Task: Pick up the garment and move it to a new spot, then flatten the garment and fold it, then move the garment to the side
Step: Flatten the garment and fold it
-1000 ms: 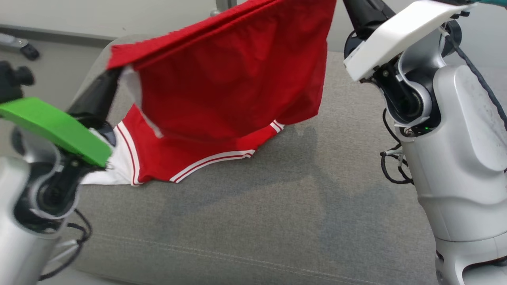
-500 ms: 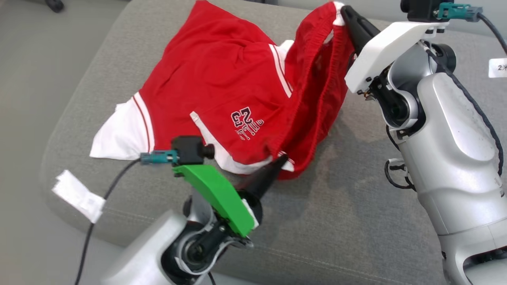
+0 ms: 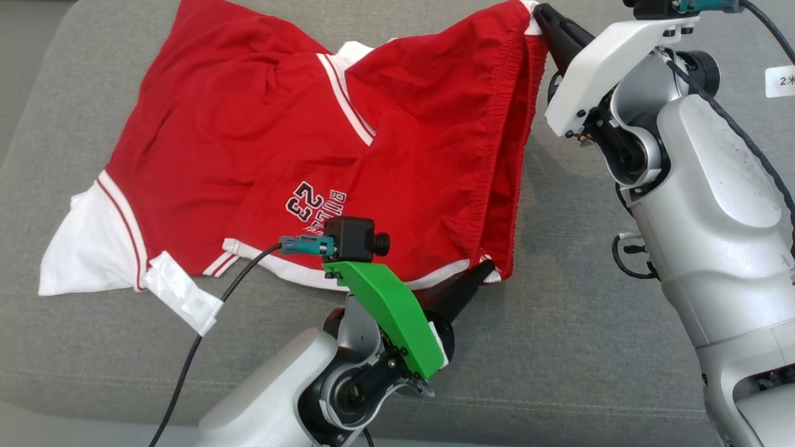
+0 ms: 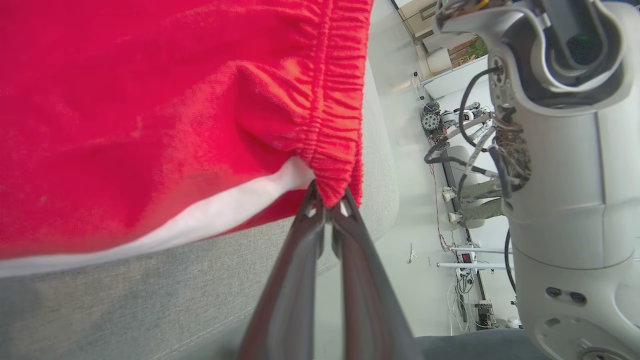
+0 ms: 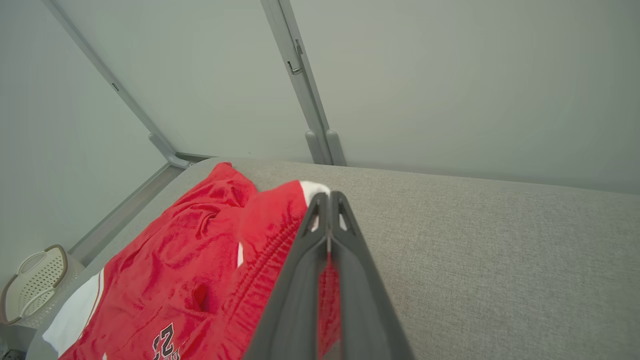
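Here the left gripper [image 3: 487, 268] and the right gripper [image 3: 539, 9] each pinch tight one end of the red shorts [image 3: 248, 124] lying between them.

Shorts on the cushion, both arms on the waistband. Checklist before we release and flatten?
1. Red shorts with white trim resting on the grey fabric cushion: ok.
2. Left jaws shut on the elastic waistband's near end: ok.
3. Right jaws shut on its far end: ok.
4. Waistband straight between the two grips: ok.
5. Shorts flat: not ok; they overlap a red jersey at its middle white stripe, with wrinkles around it.
6. Black cable with white tag clear of the hem: cannot tell; it crosses the hem in the head view.
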